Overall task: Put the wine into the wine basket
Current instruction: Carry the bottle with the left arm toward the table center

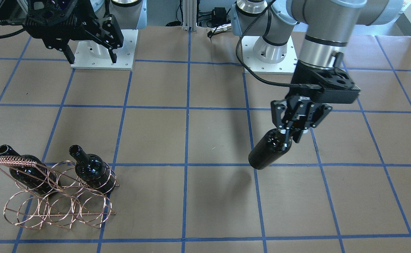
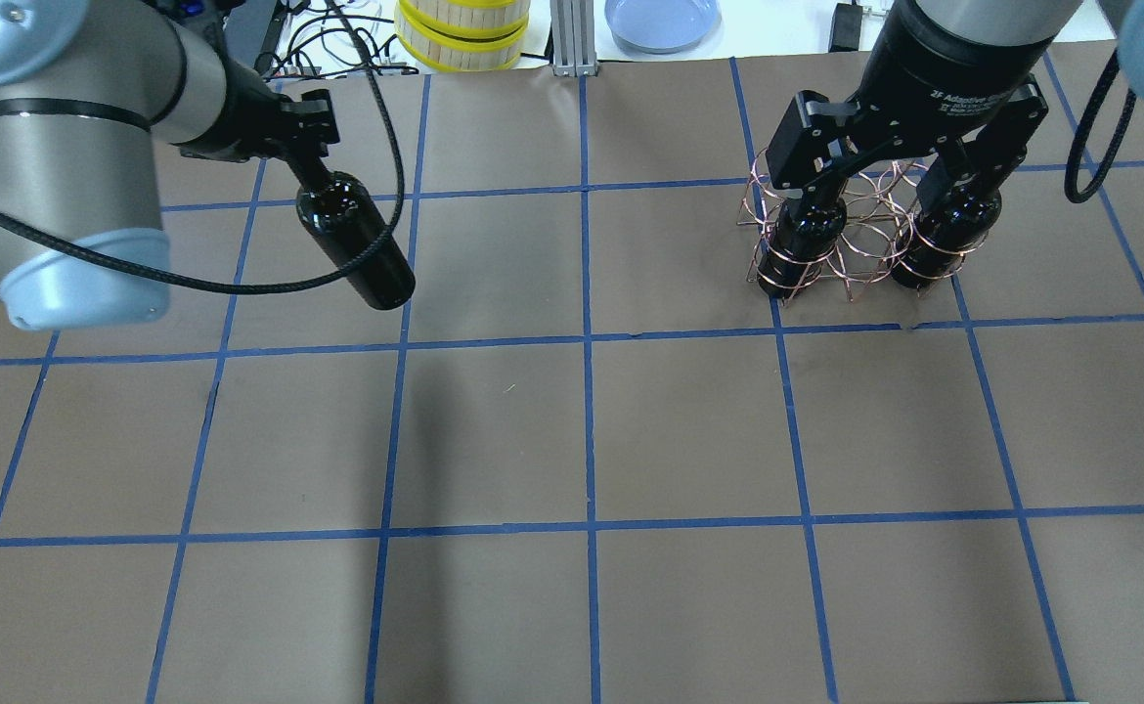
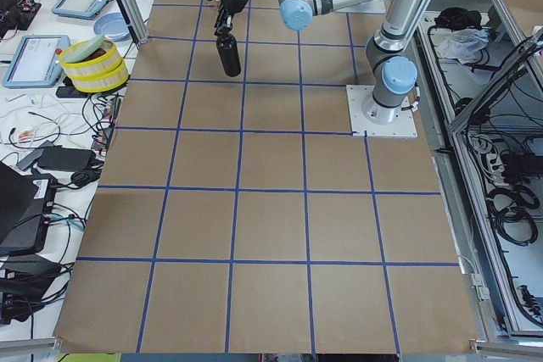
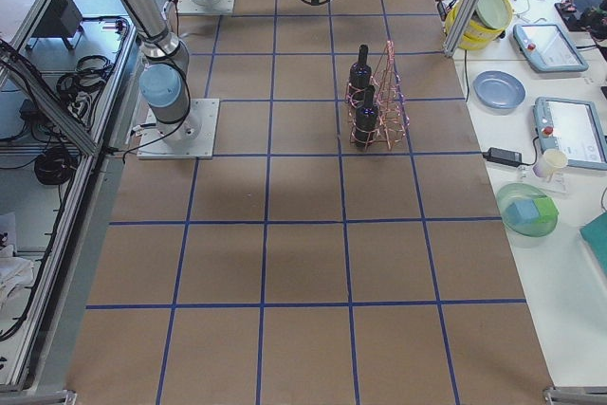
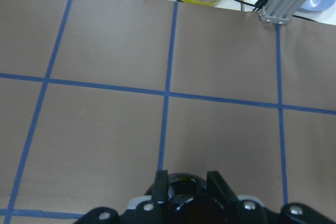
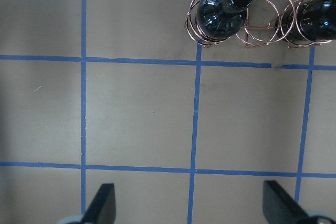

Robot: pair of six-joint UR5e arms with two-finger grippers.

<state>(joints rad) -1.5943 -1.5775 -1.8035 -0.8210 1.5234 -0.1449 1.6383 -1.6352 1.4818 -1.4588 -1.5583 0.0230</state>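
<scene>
**Brown paper worktop (image 2: 572, 440), blue tape grid.** The left arm (image 2: 64, 147) reaches over one end and the right arm (image 2: 973, 29) over the other.

**Rose-gold wire wine basket (image 1: 61, 203).** It stands on the worktop near the right arm. You see its coil-wrapped handle bar (image 1: 14, 161) plainly only in the front-facing view. In the overhead view the right gripper (image 1: 92, 59) covers its upper rings. It holds a second black glass bottle (image 1: 23, 172) and a third black glass bottle (image 1: 91, 168), one toward each end, with necks up and mouths open. In the front-facing view they sit in the far row of rings. The right wrist view cuts one of them off at its edge.

**Glossy black glass wine bottle (image 1: 269, 151).** It hangs clear of the worktop, well apart from the basket, with its shadow on the paper below. Its long axis is clearly tilted, neck up and base down. Its neck and mouth are hidden inside the left gripper (image 1: 290, 134). The left wrist view shows only its shoulder, at the bottom edge.

**Grippers.** The left gripper is clamped on the bottle's neck, with fingers (image 5: 161, 187) on either side. The right gripper hangs over bare paper beside the basket with its jaws spread wide and nothing between them.
</scene>
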